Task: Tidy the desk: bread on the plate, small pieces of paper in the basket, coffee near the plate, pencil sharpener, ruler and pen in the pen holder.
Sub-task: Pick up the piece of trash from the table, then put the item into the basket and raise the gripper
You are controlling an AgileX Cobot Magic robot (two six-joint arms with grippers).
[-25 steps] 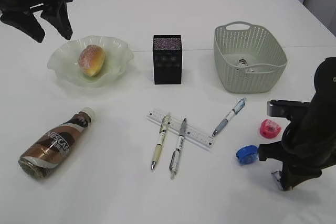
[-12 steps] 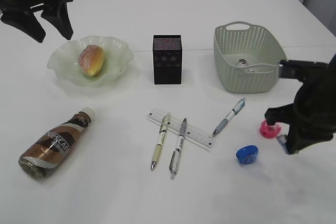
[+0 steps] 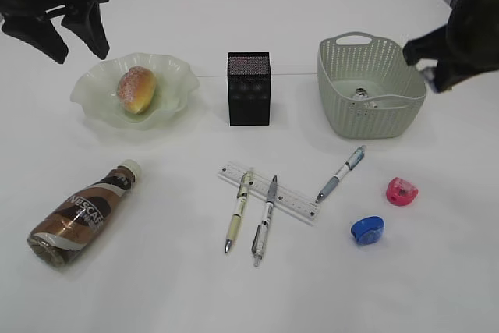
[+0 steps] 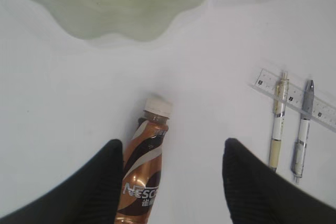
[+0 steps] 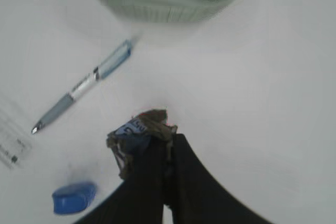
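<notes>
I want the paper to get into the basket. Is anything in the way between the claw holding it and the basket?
Nothing visible. The right gripper pinches the paper scrap, and only bare table lies between it and the basket. The pen lies off to one side.

You can read "NESCAFE" in white letters on the brown bottle (image 3: 80,214) lying on the table; the left wrist view shows only "NESC". The ruler (image 3: 269,191) has marks, but they are too small to read.
</notes>
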